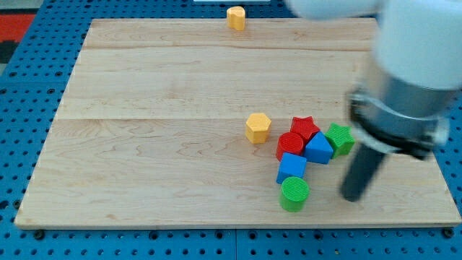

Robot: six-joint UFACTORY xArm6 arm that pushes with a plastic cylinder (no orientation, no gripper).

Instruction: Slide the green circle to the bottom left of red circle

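Nearest the view's bottom sat the green circle (294, 193), just under the blue cube (291, 167) and close to it. My tip (351, 196) stood on the desk (144, 144) to the view's right of the green circle, apart from it, at about the same depth. No claw on this rig, only the rod, so nothing to report as spread or pinching.

Farther up: the red circle (289, 144), hemmed by the blue cube below and a blue triangular block (318, 148) beside it. Behind those, the red star (305, 127), green star (340, 139), and a yellow hexagon (258, 127). Farthest, a yellow block (236, 16) at the top edge.

Judgement: push leftward and slightly up, contacting the circle's right side squarely, slowly, keeping clear of the blue cube.
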